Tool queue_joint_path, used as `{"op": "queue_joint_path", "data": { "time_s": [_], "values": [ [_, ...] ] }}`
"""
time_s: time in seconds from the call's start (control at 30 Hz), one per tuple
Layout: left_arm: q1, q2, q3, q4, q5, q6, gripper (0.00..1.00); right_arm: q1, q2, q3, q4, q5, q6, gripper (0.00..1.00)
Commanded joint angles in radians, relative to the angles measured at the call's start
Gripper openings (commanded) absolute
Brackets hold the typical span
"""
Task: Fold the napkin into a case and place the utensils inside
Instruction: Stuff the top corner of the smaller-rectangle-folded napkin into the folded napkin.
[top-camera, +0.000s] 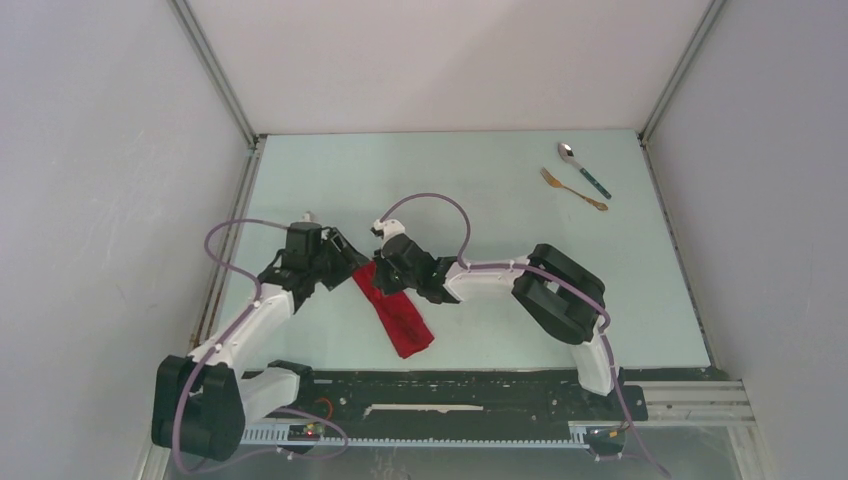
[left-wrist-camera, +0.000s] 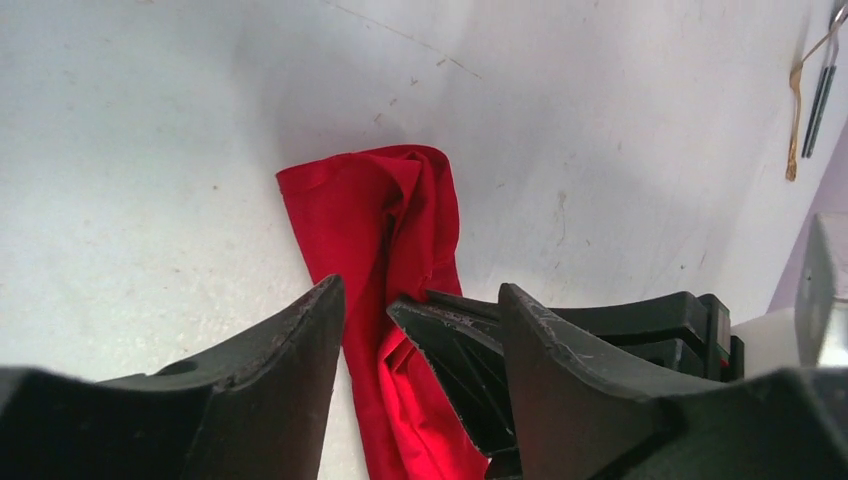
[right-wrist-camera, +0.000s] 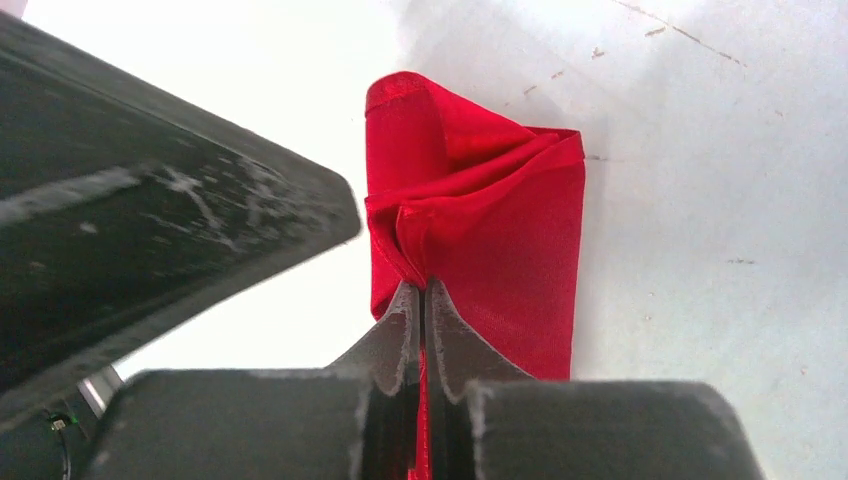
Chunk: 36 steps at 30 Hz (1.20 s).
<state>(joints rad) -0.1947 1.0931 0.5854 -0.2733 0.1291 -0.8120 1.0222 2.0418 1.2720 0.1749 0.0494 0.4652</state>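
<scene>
Pale green worktop (top-camera: 480, 200), boxed in by plain white walls (top-camera: 450, 60) on three sides; you are looking down on it from behind both arm bases. Item one: napkin (top-camera: 400, 320), bright red, folded into a narrow strip, lying on a slant near the middle of the near edge, its far end rumpled into loose layers and its near end flat. Item two: your right gripper (right-wrist-camera: 420, 290), reaching in from the right side, its pincer pressed together with a fold of the red cloth pinched between the two fingers, close to the strip's far end. Item three: your left gripper (left-wrist-camera: 420, 290), coming in from the left side, its pincer spread wide and holding nothing; the two fingers (left-wrist-camera: 300, 340) stand either side of the strip and of the right gripper's tips, whether they touch the cloth you cannot tell. Item four: spoon (top-camera: 583, 167), silver bowl and dark teal handle, lying near the far right corner. Item five: fork (top-camera: 573, 188), slim and gold-bronze, just beside the spoon on its near side, both well apart from the napkin.
</scene>
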Motion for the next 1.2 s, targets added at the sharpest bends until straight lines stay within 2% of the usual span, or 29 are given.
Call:
{"op": "queue_joint_path", "data": {
  "time_s": [0.0, 0.07, 0.23, 0.27, 0.37, 0.47, 0.7, 1.17],
  "values": [
    [0.001, -0.047, -0.015, -0.037, -0.084, 0.019, 0.6, -0.022, -0.061, 0.037, -0.042, -0.022, 0.061, 0.0],
    [-0.015, -0.051, -0.029, -0.035, -0.103, 0.021, 0.55, -0.031, -0.067, 0.037, -0.059, -0.038, 0.077, 0.0],
    [-0.095, -0.056, -0.04, -0.043, -0.21, 0.038, 0.53, -0.046, -0.069, 0.037, -0.072, -0.075, 0.102, 0.0],
    [-0.144, -0.04, -0.034, -0.038, -0.273, 0.054, 0.48, -0.052, -0.067, 0.038, -0.062, -0.085, 0.114, 0.0],
    [-0.165, -0.005, -0.018, -0.029, -0.281, 0.08, 0.36, -0.056, -0.068, 0.037, -0.063, -0.087, 0.121, 0.0],
    [-0.191, 0.04, 0.006, -0.033, -0.296, 0.113, 0.32, -0.063, -0.072, 0.037, -0.062, -0.094, 0.127, 0.0],
    [-0.252, 0.129, 0.05, -0.017, -0.33, 0.168, 0.39, -0.075, -0.09, 0.037, -0.057, -0.112, 0.133, 0.0],
    [-0.319, 0.302, 0.164, -0.088, -0.43, 0.218, 0.38, -0.085, -0.1, 0.037, -0.05, -0.131, 0.139, 0.0]
  ]
}}
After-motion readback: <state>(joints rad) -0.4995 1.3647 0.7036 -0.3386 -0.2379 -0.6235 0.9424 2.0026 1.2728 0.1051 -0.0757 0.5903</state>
